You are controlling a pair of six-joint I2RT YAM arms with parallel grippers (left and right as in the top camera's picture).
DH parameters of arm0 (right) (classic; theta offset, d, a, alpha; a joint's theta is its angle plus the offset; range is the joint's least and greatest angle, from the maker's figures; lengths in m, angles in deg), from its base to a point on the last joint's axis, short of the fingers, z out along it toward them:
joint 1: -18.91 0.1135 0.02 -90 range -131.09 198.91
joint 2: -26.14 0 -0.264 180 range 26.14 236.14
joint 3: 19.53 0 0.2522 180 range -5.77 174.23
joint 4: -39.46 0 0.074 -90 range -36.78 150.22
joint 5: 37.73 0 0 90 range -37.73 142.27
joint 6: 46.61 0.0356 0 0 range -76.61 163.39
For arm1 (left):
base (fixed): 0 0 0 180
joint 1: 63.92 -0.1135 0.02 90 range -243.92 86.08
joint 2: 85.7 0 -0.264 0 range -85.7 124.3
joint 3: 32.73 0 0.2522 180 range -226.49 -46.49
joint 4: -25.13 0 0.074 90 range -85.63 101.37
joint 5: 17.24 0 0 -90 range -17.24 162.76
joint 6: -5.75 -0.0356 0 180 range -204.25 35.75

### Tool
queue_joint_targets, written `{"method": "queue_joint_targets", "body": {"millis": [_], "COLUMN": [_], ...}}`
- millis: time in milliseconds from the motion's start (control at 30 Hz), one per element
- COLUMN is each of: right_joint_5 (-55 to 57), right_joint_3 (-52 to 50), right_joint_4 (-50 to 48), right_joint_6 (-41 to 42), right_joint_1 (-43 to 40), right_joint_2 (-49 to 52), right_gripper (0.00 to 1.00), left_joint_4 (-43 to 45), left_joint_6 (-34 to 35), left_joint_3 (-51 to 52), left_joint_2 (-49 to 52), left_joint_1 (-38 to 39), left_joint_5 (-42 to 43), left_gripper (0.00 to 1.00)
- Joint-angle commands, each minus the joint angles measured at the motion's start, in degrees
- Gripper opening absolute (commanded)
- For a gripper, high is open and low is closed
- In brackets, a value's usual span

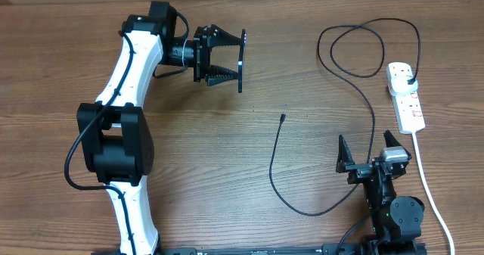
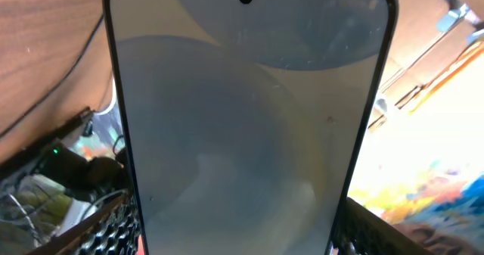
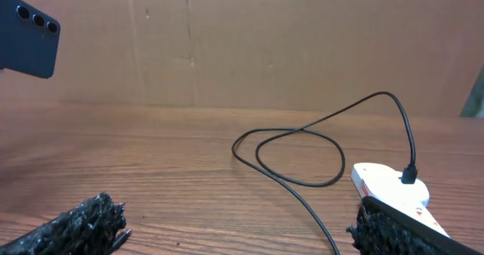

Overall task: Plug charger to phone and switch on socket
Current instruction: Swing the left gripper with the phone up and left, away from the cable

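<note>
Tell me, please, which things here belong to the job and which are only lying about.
Belongs to the job:
phone, held in the left gripper
charger, plugged into the socket, its tip loose on the table
right gripper, open, holding nothing

Only around:
cardboard wall behind the table

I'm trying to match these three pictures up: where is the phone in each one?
Overhead: upper middle, the phone edge-on in the left gripper.
Left wrist: the phone fills nearly the whole picture, screen towards the camera.
Right wrist: the phone sits top left, its back showing.
Shared landmark: the white power strip, right in overhead, bottom right in right wrist; absent from left wrist.
</note>
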Motion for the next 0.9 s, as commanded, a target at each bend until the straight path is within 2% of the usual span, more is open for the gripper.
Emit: {"method": "queue_joint_targets", "body": {"millis": [0, 167, 867], "right_joint_5": [0.09, 0.11, 0.09], "right_joint_3": [-0.61, -0.61, -0.61], "right_joint_4": [-0.33, -0.33, -0.33], "right_joint_6": [-0.07, -0.07, -0.07], "right_joint_1": [-0.37, -0.37, -0.37], "right_joint_2": [-0.42, -0.42, -0.42], "right_gripper": [1.0, 1.0, 1.0], "left_joint_4": [0.02, 0.13, 0.42], "left_joint_6": [5.22, 7.87, 7.15], "left_joint_3": [-1.73, -1.73, -1.73], "left_joint_2": [-0.28, -0.28, -0.28], "left_joint_1": [-0.33, -0.33, -1.03], "left_joint_5": [3.61, 3.58, 3.61], "left_gripper": [0.74, 0.74, 0.75]}}
